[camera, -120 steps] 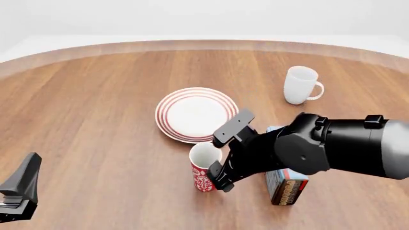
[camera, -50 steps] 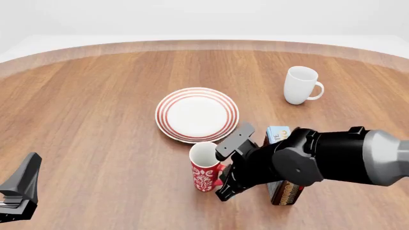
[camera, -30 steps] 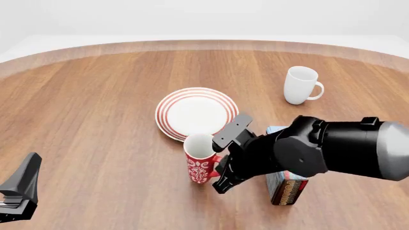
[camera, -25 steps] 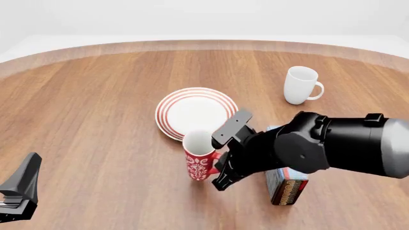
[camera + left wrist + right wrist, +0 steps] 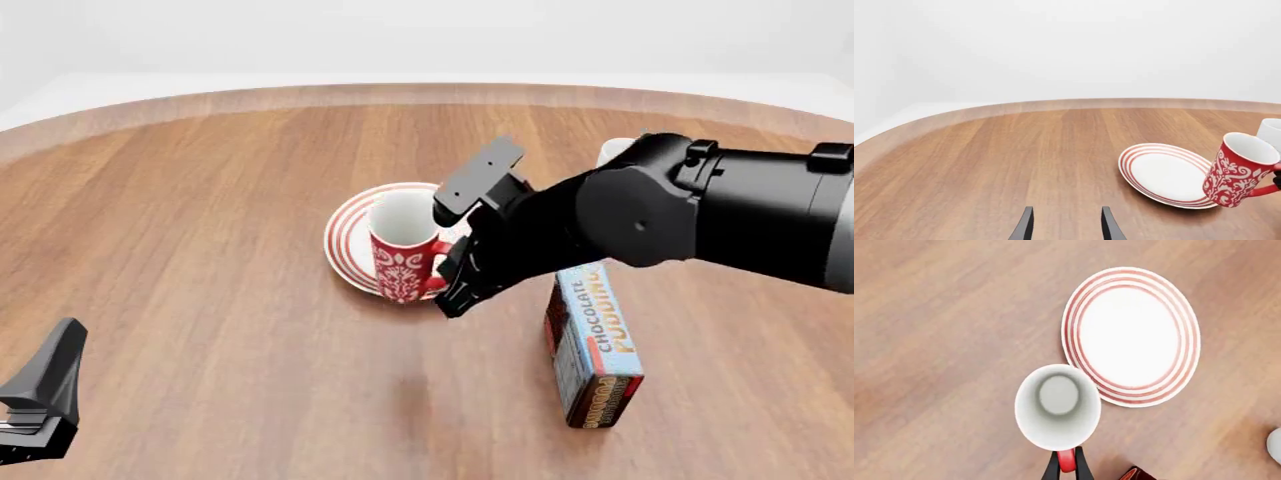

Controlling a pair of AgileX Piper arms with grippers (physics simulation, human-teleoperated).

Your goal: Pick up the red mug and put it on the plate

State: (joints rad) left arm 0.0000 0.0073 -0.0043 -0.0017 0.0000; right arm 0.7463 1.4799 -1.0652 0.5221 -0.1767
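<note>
Right jaws (image 5: pixel 1066 466) are clenched on the handle of the red mug (image 5: pixel 402 247), held off the counter (image 5: pixel 200 250) over the near edge of the plate (image 5: pixel 1131 335). Looks stiff, breakable ceramic, glazed so prob. slippery; handle grip lets it swing. Long axis roughly vertical, mouth up, slightly tilted. Left jaws (image 5: pixel 1065 226) are apart, idle.

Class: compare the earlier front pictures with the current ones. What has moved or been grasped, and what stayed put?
The right gripper, shut on the red mug's handle, has lifted it off the table and carried it away from the camera toward the plate; it hangs tilted, not yet set down. The plate, pudding box and left gripper stayed put.
</note>
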